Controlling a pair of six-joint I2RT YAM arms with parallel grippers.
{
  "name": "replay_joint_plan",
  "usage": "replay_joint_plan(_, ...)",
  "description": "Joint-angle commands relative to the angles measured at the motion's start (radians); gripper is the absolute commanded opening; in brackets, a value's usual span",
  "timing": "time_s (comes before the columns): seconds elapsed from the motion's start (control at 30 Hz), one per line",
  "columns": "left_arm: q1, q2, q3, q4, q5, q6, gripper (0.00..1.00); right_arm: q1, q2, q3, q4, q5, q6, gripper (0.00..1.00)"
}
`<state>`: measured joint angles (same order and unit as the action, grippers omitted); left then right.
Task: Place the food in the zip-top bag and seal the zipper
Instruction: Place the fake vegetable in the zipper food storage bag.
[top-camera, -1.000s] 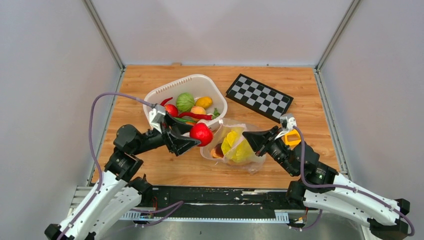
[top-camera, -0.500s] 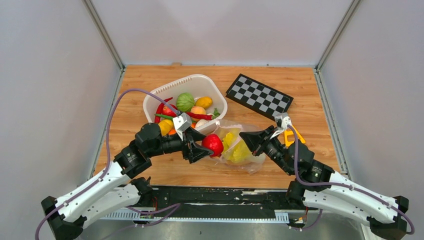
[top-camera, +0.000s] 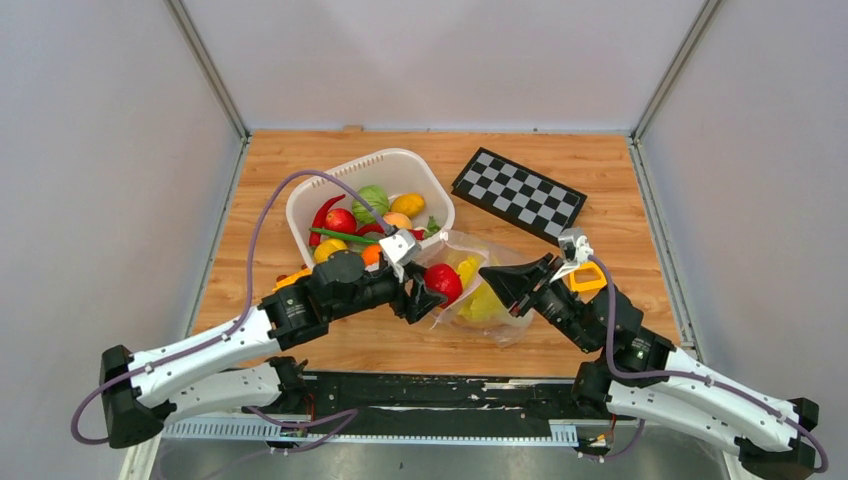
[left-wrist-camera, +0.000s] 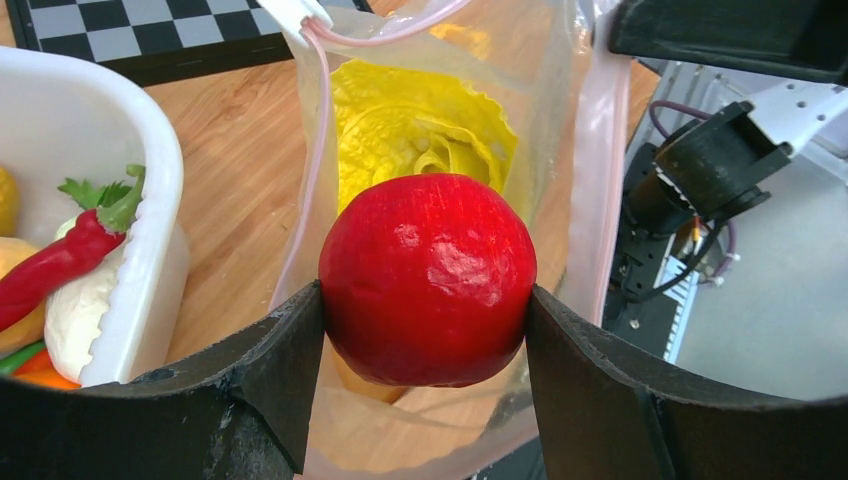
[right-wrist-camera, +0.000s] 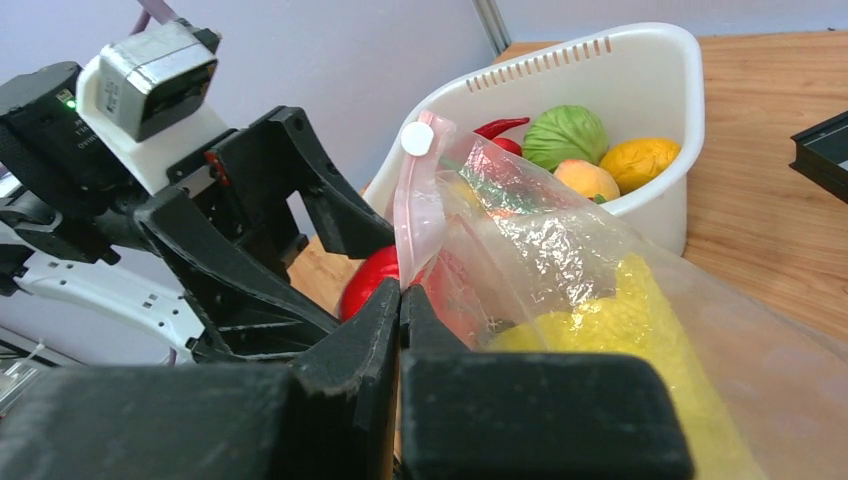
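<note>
The left end effector (top-camera: 428, 293) grips a red fruit (left-wrist-camera: 427, 278) at the mouth of the bag (top-camera: 503, 312). The right end effector (right-wrist-camera: 400, 300) is clamped on the bag's rim.

Red fruit (left-wrist-camera: 428, 280) at open bag (left-wrist-camera: 555, 110) mouth

That wooden table (top-camera: 300, 170) has a white basket (top-camera: 420, 165), checkerboard (top-camera: 518, 194) beside it, zip-top bag (top-camera: 480, 300) nearer, maybe a half-hidden yellow toy (top-camera: 585, 278).
</note>
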<state>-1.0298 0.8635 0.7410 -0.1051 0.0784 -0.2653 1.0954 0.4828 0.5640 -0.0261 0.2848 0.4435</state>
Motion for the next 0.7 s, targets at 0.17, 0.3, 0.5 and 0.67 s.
replay_joint_plan(0.17, -0.074, 0.072, 0.067, 0.099, -0.137, 0.037, 0.81, 0.001, -0.064, -0.014, 0.031, 0.002, -0.020, 0.00)
replay_joint_plan(0.3, -0.073, 0.051, 0.076, 0.086, -0.132, 0.042, 0.91, 0.001, -0.094, -0.024, -0.003, 0.032, -0.025, 0.00)
replay_joint_plan(0.5, -0.073, 0.021, 0.106, 0.014, -0.129, 0.067, 0.98, 0.001, -0.127, -0.026, -0.038, 0.056, -0.032, 0.00)
replay_joint_plan(0.67, -0.073, -0.067, 0.095, 0.011, -0.141, 0.092, 0.99, 0.001, -0.137, -0.018, -0.069, 0.073, -0.038, 0.00)
